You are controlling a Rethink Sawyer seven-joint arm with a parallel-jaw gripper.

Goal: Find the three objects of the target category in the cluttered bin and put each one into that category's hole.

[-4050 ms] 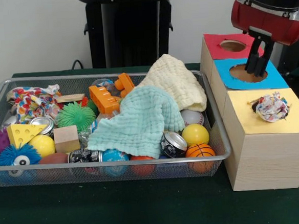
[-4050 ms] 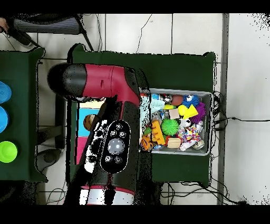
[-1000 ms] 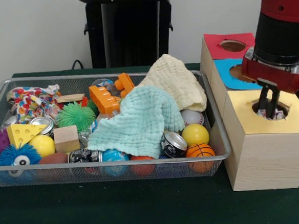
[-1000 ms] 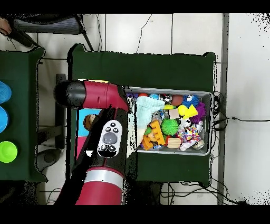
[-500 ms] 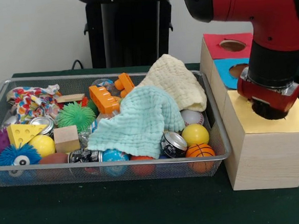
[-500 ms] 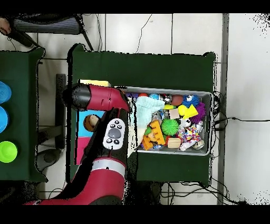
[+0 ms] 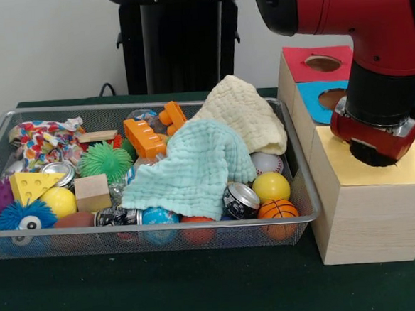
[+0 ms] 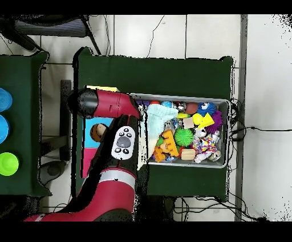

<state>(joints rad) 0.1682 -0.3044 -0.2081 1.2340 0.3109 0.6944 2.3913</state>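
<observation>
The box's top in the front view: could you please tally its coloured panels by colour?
red panel: 1
blue panel: 1
yellow panel: 1
Total: 3

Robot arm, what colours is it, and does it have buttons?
The robot arm is glossy red with thick rounded segments and black sections between them. Its wrist ends in a red collar with a silver rim. From overhead, a pale oval panel with small dark round buttons sits on it.
</observation>
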